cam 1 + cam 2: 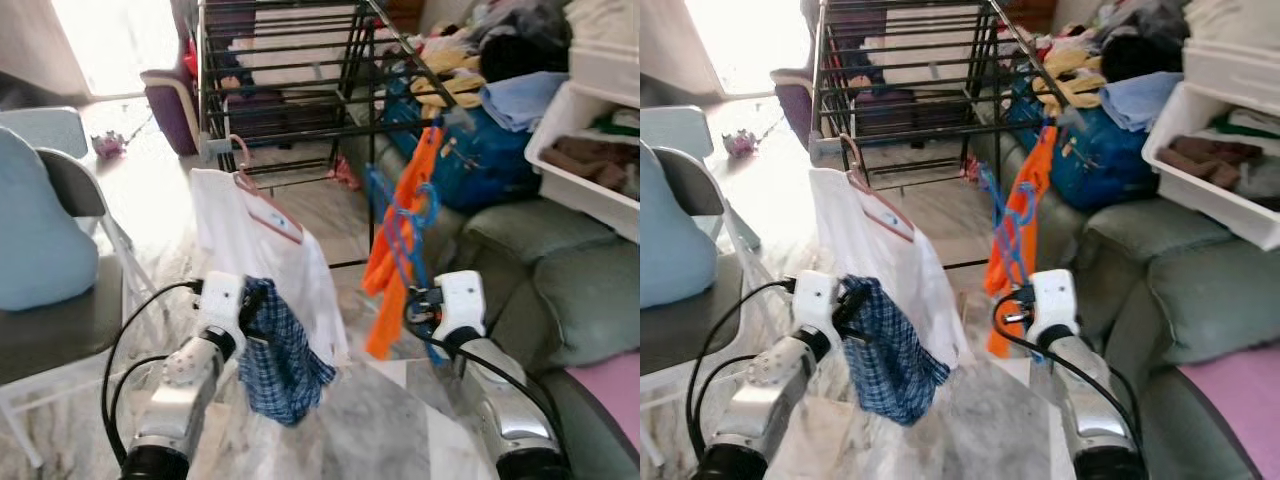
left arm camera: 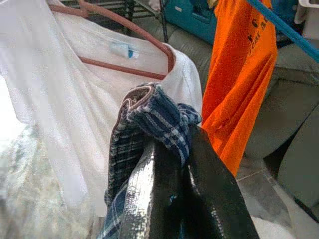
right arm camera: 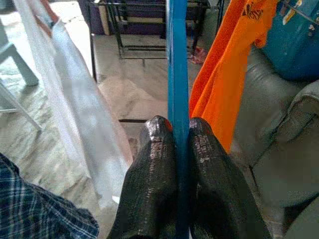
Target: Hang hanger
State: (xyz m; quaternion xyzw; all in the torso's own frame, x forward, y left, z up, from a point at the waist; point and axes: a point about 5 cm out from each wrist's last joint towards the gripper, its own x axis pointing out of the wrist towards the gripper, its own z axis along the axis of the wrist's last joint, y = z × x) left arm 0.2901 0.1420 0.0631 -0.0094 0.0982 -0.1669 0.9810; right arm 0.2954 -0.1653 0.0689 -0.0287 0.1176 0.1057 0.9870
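Observation:
My right gripper (image 1: 418, 305) is shut on the straight bar of a blue plastic hanger (image 3: 177, 59). The hanger (image 1: 400, 222) rises in front of an orange shirt (image 1: 424, 165) that hangs from the corner of a black drying rack (image 1: 290, 70). My left gripper (image 1: 248, 312) is shut on a blue plaid cloth (image 2: 154, 112), which droops below the fingers (image 1: 280, 365). Just behind it a white shirt (image 1: 250, 250) hangs on a pink hanger (image 2: 124, 30) hooked on the rack's front rail.
A grey chair with a light blue cushion (image 1: 40, 230) stands at the left. A green sofa (image 1: 560, 290) at the right carries a blue bag (image 1: 490, 160), piled clothes and a white bin (image 1: 580, 150). Marble floor lies between.

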